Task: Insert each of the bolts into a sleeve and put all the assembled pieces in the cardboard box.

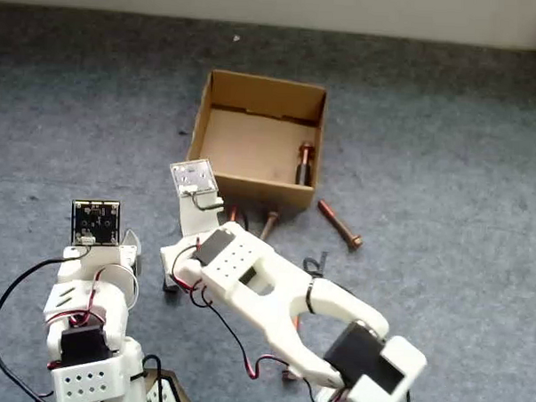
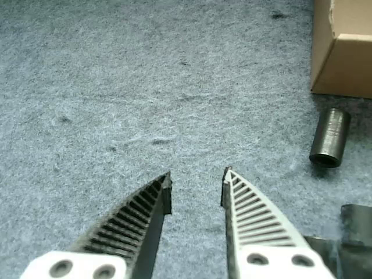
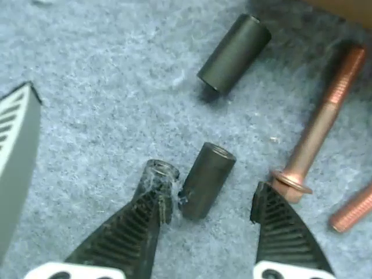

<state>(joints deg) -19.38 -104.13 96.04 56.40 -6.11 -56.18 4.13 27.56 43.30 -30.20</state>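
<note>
My right gripper (image 3: 212, 200) is open low over the carpet, with a dark upright-tilted sleeve (image 3: 206, 180) between its fingers, against one fingertip. A second dark sleeve (image 3: 234, 53) lies farther off. A copper bolt (image 3: 319, 125) lies beside the gripper and the end of another bolt (image 3: 354, 209) shows near it. My left gripper (image 2: 196, 192) is open over bare carpet with nothing in it; a sleeve (image 2: 330, 138) lies off to its side near the cardboard box (image 2: 343, 52). In the high view the box (image 1: 205, 109) holds one assembled piece (image 1: 304, 162).
One bolt (image 1: 340, 225) lies on the grey carpet right of the box, and another bolt (image 1: 269, 223) sits at its front wall. The right arm (image 1: 273, 295) stretches diagonally across the lower middle; the left arm (image 1: 90, 309) stands at the lower left.
</note>
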